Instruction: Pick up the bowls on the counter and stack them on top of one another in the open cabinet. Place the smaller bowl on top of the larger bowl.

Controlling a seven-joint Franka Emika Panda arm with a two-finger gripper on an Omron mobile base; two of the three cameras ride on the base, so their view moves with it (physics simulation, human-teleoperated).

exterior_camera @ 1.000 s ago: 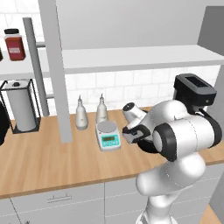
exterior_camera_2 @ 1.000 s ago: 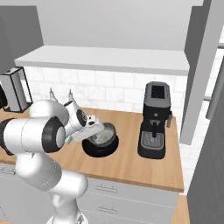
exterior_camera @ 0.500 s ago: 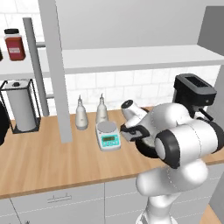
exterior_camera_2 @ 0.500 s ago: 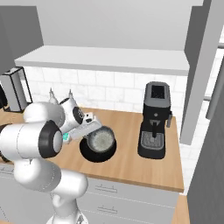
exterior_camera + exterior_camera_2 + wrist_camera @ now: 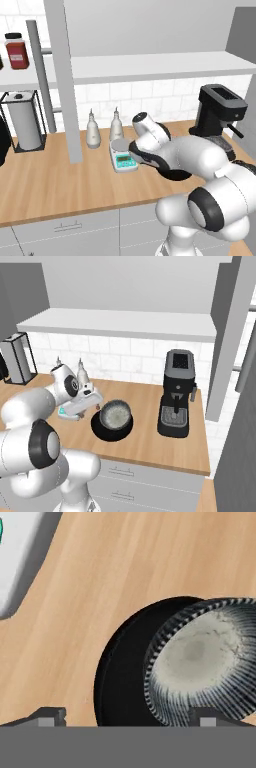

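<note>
The smaller bowl (image 5: 116,415) sits inside the larger bowl (image 5: 108,430), mid-frame on the surface (image 5: 150,441); tool (image 5: 127,718) spread wide, gripping nothing.

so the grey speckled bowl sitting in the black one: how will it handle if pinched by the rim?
The grey speckled bowl looks rigid, so probably won't flex. Its ribbed outer wall may aid grip. It seems off-centre in the black bowl, so it may rock or slide when nudged.
</note>
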